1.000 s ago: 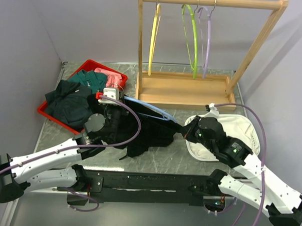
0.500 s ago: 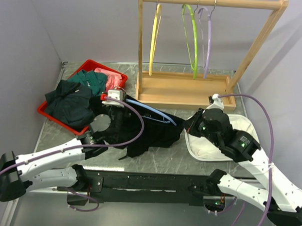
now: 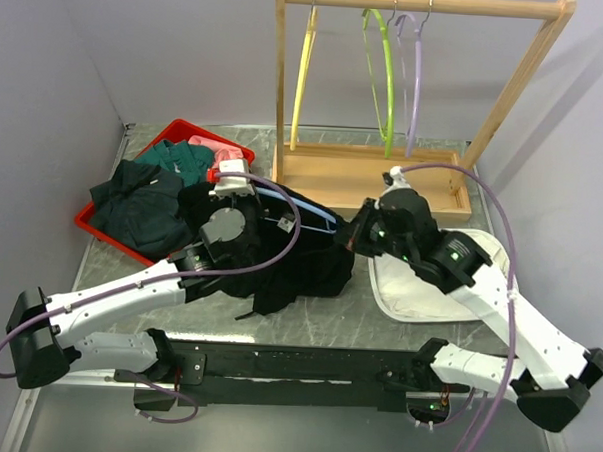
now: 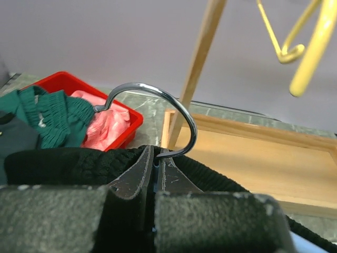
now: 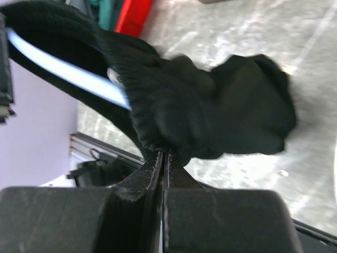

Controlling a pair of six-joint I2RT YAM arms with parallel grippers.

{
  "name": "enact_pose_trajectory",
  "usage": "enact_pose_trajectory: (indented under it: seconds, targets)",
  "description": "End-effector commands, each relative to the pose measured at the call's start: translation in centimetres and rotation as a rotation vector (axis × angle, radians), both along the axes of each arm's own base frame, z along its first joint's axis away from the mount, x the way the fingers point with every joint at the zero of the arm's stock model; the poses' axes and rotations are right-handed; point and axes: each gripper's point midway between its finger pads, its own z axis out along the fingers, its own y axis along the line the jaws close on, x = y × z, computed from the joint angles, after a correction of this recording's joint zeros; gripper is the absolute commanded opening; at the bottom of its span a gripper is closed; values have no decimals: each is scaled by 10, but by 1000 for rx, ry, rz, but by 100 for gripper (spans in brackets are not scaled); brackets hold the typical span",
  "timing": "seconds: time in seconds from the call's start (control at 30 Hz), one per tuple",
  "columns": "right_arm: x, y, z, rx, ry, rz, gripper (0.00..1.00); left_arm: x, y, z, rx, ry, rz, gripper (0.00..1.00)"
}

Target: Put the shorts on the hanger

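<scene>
The black shorts (image 3: 300,261) are held up above the counter (image 3: 377,324) in front of the wooden rack (image 3: 369,179), between both arms. The light-blue hanger (image 5: 68,74) passes inside their waistband. The left end effector (image 4: 156,168) is closed on the hanger just under its metal hook (image 4: 158,97), and the right end effector (image 5: 163,158) is closed on the shorts' waistband

Clothes hangers, 4 total: 1 yellow hanger (image 3: 305,76), 1 bright green hanger (image 3: 386,80), 1 lilac hanger (image 3: 416,86), 1 light-blue hanger (image 5: 68,69). Holders: 1 wooden rack (image 3: 421,3), 1 red tray (image 3: 170,135). Textiles: 1 pair of black shorts (image 3: 300,261), 1 pink cloth (image 3: 220,154), 1 white cloth (image 3: 429,297), plus dark green clothes (image 3: 137,204) heaped together, separate pieces not countable.
</scene>
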Motion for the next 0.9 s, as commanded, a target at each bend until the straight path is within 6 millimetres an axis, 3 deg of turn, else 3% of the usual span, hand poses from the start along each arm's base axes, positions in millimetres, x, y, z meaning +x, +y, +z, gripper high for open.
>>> enact_pose_trajectory:
  seconds: [0.0,0.27,0.33,0.5,0.6,0.63,0.67,0.77,0.87]
  targets:
    - [19,37,55,169,-62,39,0,-4,1,22,-159,4,62,1]
    - [37,47,100,209,-133,22,0,-8,-21,19,-158,37,-63,1]
    - [40,48,104,187,-141,26,0,-11,-38,30,-126,28,-165,1]
    - [36,47,115,160,-173,70,0,-16,-41,55,-122,41,-216,1]
    - [37,41,124,143,-205,63,0,-20,-69,53,-138,50,-346,1]
    - [35,40,123,130,-201,66,0,-18,-74,32,-122,127,-328,1]
    - [35,39,123,119,-203,73,0,-13,-62,31,-144,146,-252,1]
    - [28,36,111,87,-199,105,0,-20,-71,45,-189,101,-380,1]
    - [22,29,102,40,-207,135,4,-24,-62,44,-174,134,-374,1]
